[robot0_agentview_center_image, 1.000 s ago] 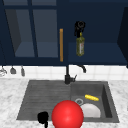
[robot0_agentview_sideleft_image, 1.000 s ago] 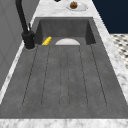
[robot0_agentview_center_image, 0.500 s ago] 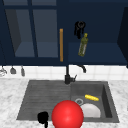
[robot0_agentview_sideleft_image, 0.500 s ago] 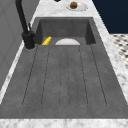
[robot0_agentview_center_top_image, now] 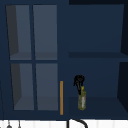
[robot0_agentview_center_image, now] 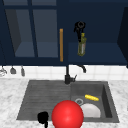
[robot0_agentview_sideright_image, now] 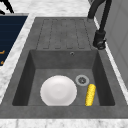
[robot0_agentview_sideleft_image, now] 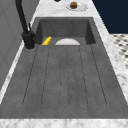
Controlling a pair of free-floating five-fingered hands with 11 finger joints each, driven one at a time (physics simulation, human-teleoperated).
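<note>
Bottle (robot0_agentview_center_image: 81, 47) grip notes, one view at a time.

Front view: the olive bottle stands upright on the open cabinet shelf (robot0_agentview_center_image: 100, 53), at about 1 o'clock from the faucet (robot0_agentview_center_image: 67, 75). The right hand (robot0_agentview_center_image: 79, 27) sits on top of it with its fingers spread, one hanging down left of the neck, so I'd call it not clamped on. The orange door handle (robot0_agentview_center_image: 61, 45) is just off at the bottle's 9 o'clock. The left hand (robot0_agentview_center_image: 43, 117) floats low at the sink's 7 o'clock, beside a red ball (robot0_agentview_center_image: 67, 115); I can't tell if its fingers are curled or loose.

Left side view: sink (robot0_agentview_sideleft_image: 65, 25) stuff here, with a corn cob (robot0_agentview_sideleft_image: 46, 40) and a white plate (robot0_agentview_sideleft_image: 67, 42) in the basin, at 12 o'clock from the drainboard (robot0_agentview_sideleft_image: 65, 80).

Right side view: plate (robot0_agentview_sideright_image: 58, 90) at 6 o'clock in the basin, corn cob (robot0_agentview_sideright_image: 90, 94) at its 3 o'clock, well apart from the bottle.

Upper view: the right hand (robot0_agentview_center_top_image: 79, 82) is dead on top of the bottle (robot0_agentview_center_top_image: 81, 100), and there's a shelf at 12 o'clock overhead.

My take: the bottle stands on the shelf by itself, so keep the bottle vertical, squeeze evenly, move slowly, and mind that door handle and the shelf lip.
</note>
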